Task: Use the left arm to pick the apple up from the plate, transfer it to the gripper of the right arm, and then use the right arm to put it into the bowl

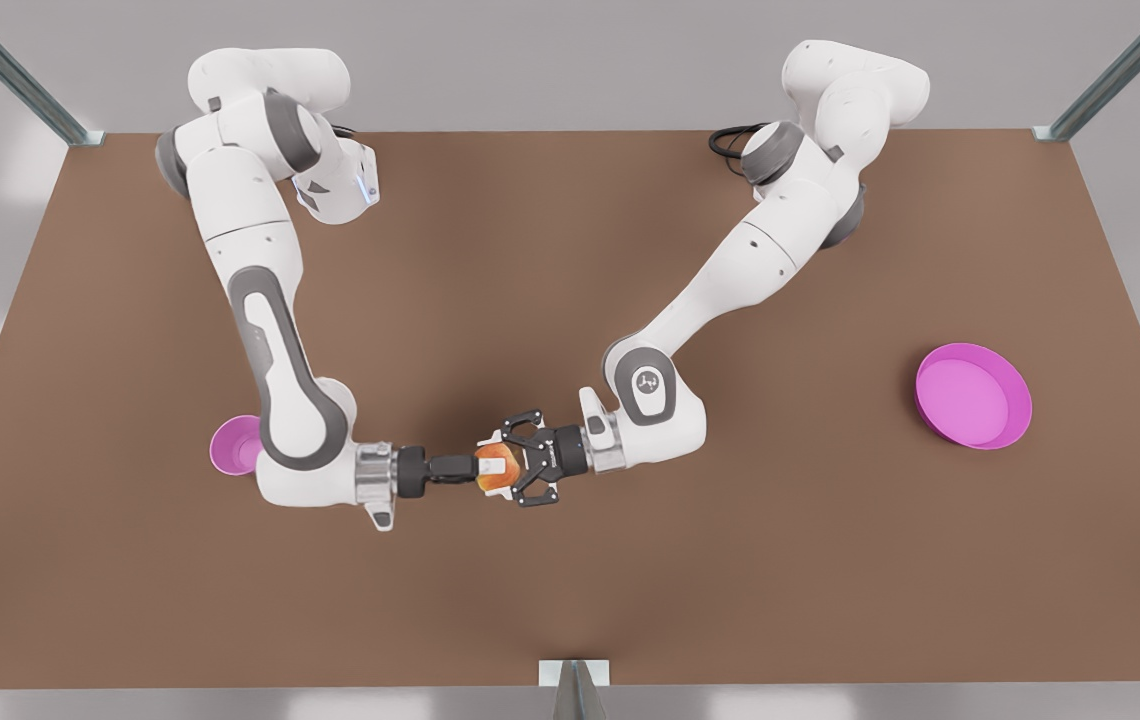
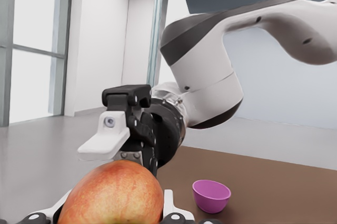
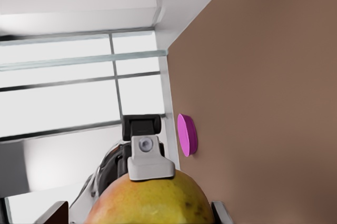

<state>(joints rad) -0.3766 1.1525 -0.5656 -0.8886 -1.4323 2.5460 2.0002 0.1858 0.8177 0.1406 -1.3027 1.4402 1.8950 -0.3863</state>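
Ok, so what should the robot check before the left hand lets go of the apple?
1. Apple up off the table, between both hands: ok.
2. Left hand holding the apple: ok.
3. Right hand at the apple: ok.
4. Right hand gripping it tight enough to take it: cannot tell.
5. Bowl upright on the table beside the right arm: ok.
6. Plate far off, out of the way: ok.

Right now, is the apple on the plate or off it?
Off. The apple hangs mid-table between the left gripper and right gripper; the plate sits apart, bare.
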